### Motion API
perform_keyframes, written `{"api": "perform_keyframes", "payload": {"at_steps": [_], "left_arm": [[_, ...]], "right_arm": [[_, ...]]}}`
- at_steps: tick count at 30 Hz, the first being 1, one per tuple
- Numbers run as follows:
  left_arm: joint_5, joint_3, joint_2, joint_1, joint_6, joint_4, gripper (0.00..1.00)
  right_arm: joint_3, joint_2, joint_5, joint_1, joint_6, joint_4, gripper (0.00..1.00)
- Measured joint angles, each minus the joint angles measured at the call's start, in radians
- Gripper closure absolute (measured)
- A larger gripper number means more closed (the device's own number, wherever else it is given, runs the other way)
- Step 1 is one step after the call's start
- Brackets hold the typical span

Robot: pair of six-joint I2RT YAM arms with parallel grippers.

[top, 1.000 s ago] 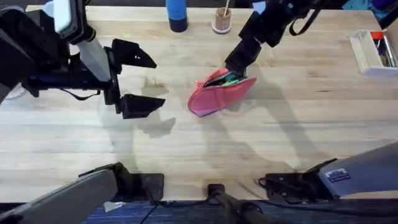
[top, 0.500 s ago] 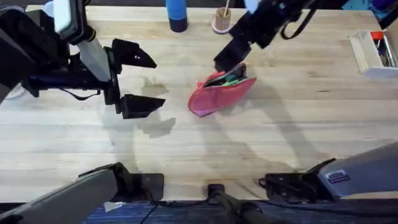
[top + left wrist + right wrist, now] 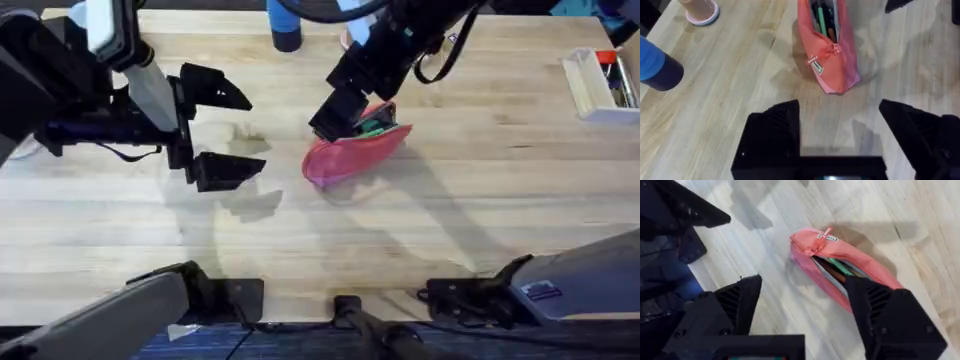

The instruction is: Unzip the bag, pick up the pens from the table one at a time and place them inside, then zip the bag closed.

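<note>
The pink-red pencil pouch (image 3: 355, 152) sits upright near the middle of the light wooden table (image 3: 330, 250), its zipper open along the top edge. Inside the dark lining the green pen (image 3: 820, 22) and a brown pen (image 3: 827, 271) show through the opening. A small tag and the zipper pull (image 3: 832, 49) sit at the pouch's closed end. The right gripper (image 3: 335, 112) hovers over the pouch's closed end, its black fingers spread and holding nothing. The left gripper (image 3: 220, 128) hangs well to the left of the pouch, fingers wide apart and empty. At the table's far edge stand a blue bottle (image 3: 284, 24) and a small cup (image 3: 356, 34) holding sticks; a clear plastic box (image 3: 600, 82) of markers sits at the far right.
</note>
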State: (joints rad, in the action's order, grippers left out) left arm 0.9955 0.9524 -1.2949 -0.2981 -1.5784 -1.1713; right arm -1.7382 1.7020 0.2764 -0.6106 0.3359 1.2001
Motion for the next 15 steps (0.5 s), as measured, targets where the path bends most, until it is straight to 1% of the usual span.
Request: {"api": "perform_keyframes", "payload": {"at_steps": [6, 12, 15], "left_arm": [[0.000, 0.000, 0.000, 0.000, 0.000, -0.007, 0.007], [0.000, 0.000, 0.000, 0.000, 0.000, -0.007, 0.007], [0.000, 0.000, 0.000, 0.000, 0.000, -0.007, 0.007]], "right_arm": [[0.000, 0.018, 0.000, -0.010, -0.099, -0.039, 0.006], [0.000, 0.079, 0.000, -0.010, -0.160, -0.045, 0.005], [0.000, 0.124, 0.000, -0.010, -0.191, -0.085, 0.005]]}}
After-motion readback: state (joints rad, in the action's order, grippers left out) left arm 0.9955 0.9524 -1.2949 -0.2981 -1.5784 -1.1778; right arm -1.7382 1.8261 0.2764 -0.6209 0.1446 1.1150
